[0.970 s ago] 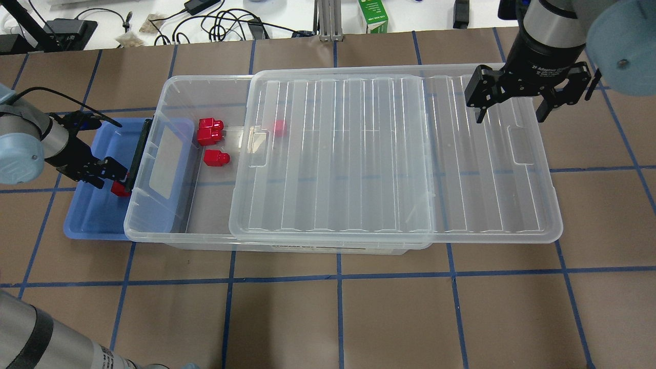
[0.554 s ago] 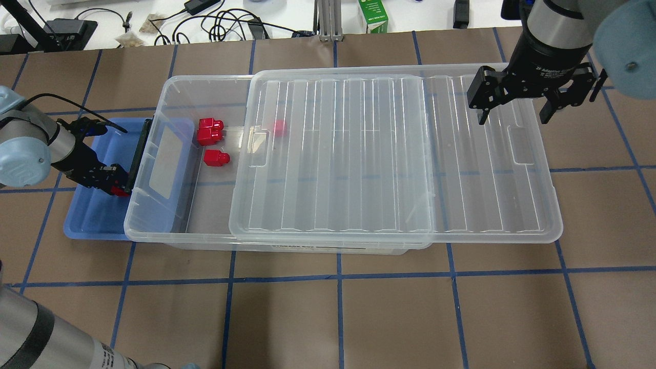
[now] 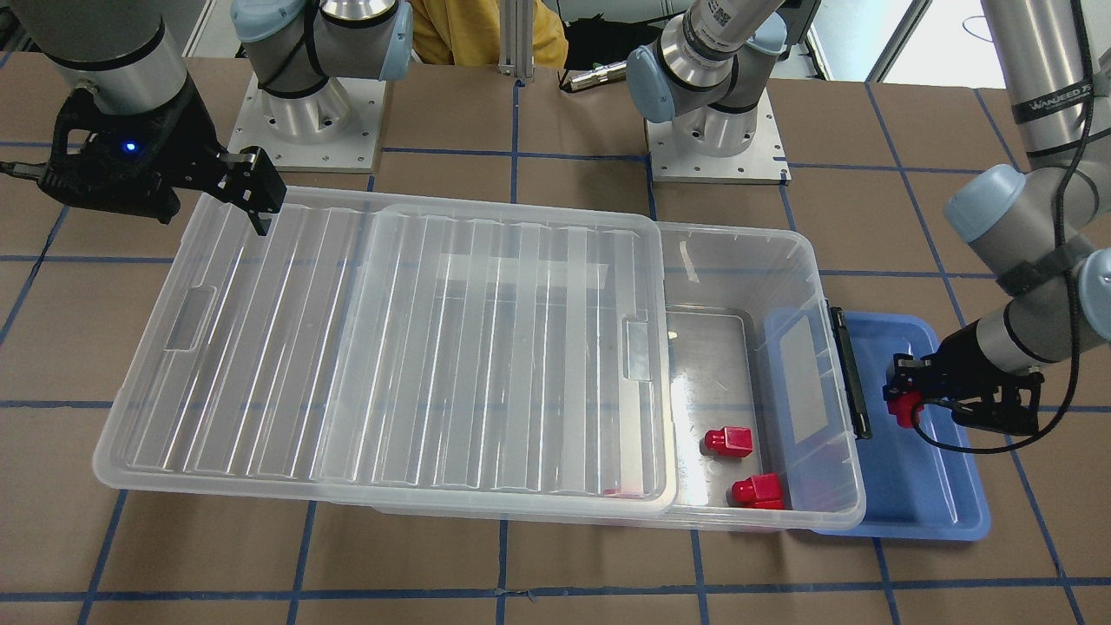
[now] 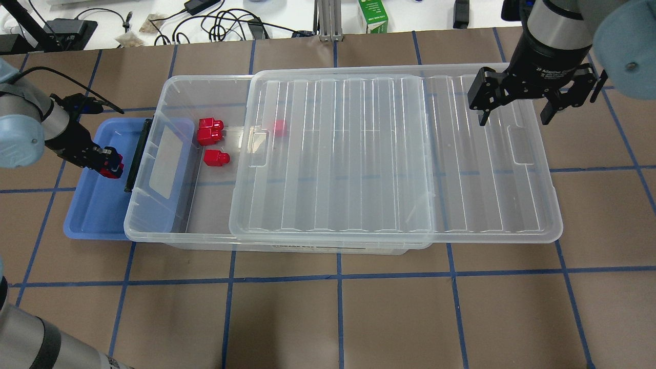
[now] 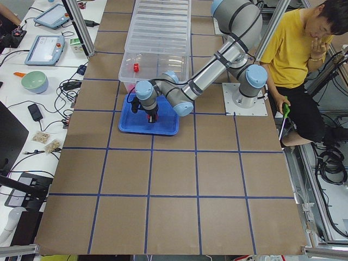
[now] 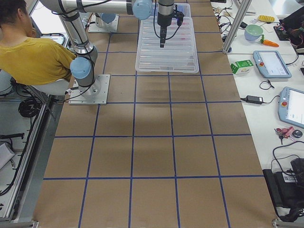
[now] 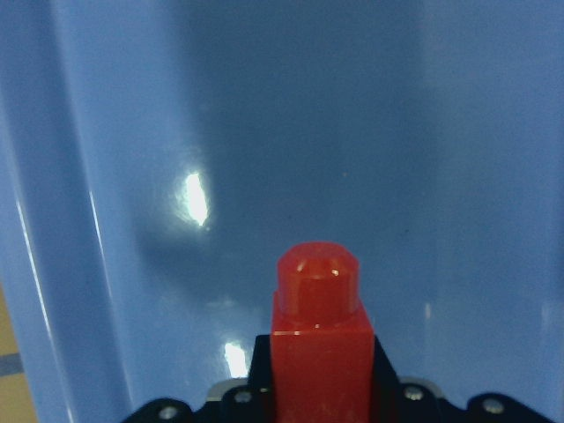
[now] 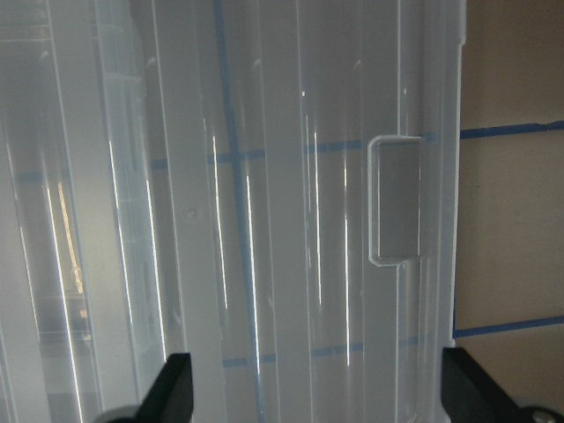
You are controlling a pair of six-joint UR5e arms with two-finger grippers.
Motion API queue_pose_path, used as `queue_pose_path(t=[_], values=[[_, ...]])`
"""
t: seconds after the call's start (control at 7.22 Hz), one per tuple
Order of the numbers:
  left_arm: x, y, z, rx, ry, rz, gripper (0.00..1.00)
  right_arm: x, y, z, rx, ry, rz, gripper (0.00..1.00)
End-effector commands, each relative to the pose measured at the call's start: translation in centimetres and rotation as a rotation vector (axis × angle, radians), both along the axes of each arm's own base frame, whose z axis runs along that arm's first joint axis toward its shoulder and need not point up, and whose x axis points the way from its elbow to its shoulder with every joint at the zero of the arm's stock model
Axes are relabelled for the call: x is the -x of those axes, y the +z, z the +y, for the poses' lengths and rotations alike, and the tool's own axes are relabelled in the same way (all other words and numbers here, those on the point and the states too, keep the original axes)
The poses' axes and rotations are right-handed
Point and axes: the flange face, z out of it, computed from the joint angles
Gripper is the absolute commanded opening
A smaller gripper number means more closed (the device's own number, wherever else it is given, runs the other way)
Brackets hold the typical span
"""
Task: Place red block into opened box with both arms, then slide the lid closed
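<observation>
Fingers (image 4: 480, 108) spread wide and empty on the right gripper (image 4: 512, 122), above the lid (image 4: 389, 154). Lid drawn back, baring the latch end of the box (image 4: 205, 205). Over the blue tray (image 4: 95, 215), left gripper (image 4: 109, 165) pinched on the red block (image 7: 317, 344). Apparently mid-transfer. Next: clear the wall, release inside.

arms (image 3: 1037, 61): silver-grey tubes; pale blue joint caps | tool (image 4: 513, 122): black; two-fingered; blue light
</observation>
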Motion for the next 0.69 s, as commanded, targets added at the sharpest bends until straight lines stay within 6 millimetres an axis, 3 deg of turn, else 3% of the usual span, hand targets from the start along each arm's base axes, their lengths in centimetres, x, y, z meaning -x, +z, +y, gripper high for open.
queue_pose_path(t=[0.0, 0.14, 0.28, 0.42, 0.55], values=[[0.7, 10.6, -0.9, -0.016, -0.023, -0.037, 0.0, 0.0, 0.0, 0.0, 0.0, 0.0, 0.002, 1.0], [1.5, 14.4, 0.1, -0.008, -0.015, -0.028, 0.0, 0.0, 0.0, 0.0, 0.0, 0.0, 0.002, 1.0], [4.2, 17.1, 1.3, -0.013, -0.03, -0.024, 0.0, 0.0, -0.1, 0.1, -0.009, 0.002, 0.003, 1.0], [11.1, 18.6, 1.3, -0.005, -0.023, -0.057, 0.0, 0.0, -0.1, 0.2, -0.012, 0.0, 0.003, 1.0], [18.2, 18.9, 1.3, 0.006, -0.015, -0.059, 0.0, 0.0, 0.1, 0.2, -0.009, 0.002, 0.001, 1.0]])
